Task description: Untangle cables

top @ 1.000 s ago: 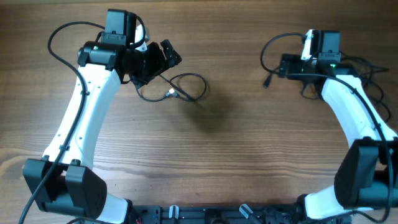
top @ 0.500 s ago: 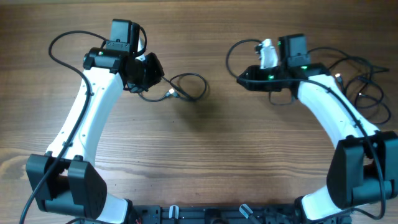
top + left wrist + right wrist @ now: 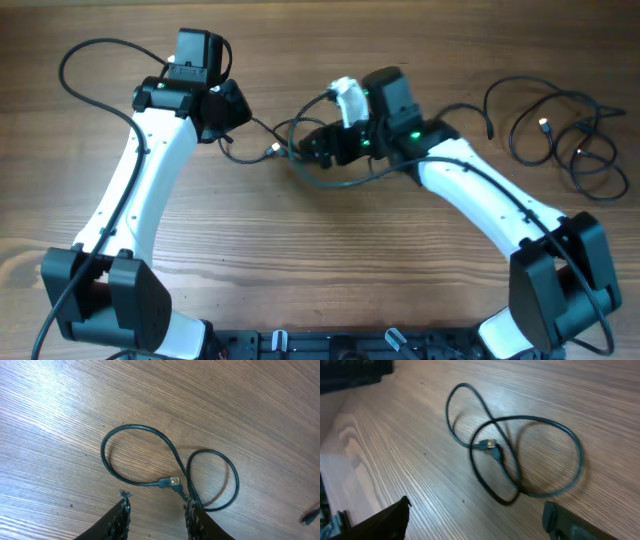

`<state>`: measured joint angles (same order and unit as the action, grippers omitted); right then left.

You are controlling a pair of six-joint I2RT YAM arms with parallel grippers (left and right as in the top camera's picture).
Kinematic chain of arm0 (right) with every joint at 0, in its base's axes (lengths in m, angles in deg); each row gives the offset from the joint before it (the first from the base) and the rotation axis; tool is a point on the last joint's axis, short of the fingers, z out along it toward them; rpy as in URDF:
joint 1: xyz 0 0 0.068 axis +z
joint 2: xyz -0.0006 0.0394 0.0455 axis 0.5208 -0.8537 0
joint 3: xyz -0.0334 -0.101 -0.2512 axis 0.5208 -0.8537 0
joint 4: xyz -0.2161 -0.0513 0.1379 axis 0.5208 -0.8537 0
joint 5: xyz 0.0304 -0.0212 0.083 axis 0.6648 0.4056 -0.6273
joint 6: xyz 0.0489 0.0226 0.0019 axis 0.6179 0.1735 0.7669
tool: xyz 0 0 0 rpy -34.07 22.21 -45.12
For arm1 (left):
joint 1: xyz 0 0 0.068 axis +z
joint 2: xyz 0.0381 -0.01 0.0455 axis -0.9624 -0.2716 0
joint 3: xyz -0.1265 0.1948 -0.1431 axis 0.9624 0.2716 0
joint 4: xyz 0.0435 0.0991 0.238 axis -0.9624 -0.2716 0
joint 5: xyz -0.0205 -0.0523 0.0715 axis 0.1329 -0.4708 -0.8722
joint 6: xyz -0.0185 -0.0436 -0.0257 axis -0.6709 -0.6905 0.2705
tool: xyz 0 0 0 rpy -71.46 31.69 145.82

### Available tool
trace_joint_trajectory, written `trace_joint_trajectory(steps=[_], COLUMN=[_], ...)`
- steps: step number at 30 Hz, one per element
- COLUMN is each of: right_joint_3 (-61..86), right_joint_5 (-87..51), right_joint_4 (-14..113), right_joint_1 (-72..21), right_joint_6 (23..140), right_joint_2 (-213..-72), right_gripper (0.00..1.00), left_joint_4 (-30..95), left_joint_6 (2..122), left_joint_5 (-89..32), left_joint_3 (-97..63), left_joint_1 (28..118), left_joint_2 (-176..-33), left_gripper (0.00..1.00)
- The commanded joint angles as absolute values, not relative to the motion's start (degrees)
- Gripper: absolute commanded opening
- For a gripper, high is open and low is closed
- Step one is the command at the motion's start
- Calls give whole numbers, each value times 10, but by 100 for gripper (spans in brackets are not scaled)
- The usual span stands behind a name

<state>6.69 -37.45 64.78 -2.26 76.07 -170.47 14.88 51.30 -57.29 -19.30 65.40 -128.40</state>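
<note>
Wooden table [image 3: 330, 250]: brown, grained, flat. Lying directly on it: black cable [image 3: 169, 482] in two crossed loops, plug near crossing, just ahead of left gripper [image 3: 157, 510] and right gripper [image 3: 475, 510]. Loose cable heap [image 3: 583, 140] well to right of right gripper.
</note>
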Motion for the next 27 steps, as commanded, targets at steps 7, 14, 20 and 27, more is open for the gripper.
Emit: trace_joint_trajectory(steps=[7, 14, 20, 27], right_joint_3=[61, 61, 61, 61], right_joint_5=[-267, -285, -306, -297], right_joint_4=[692, 716, 755, 787], right_joint_1=[36, 44, 50, 50], right_joint_6=[721, 722, 726, 727], right_joint_2=[-1740, -1798, -1856, -1894], right_gripper=[92, 92, 88, 32], left_joint_4=[148, 146, 146, 146], left_joint_6=[485, 485, 485, 485], left_joint_5=[-584, -584, -584, -584], left_joint_3=[-189, -189, -189, -189], left_joint_1=[709, 708, 708, 708], left_joint_2=[-1284, -1284, -1284, -1284], left_gripper=[93, 100, 100, 100])
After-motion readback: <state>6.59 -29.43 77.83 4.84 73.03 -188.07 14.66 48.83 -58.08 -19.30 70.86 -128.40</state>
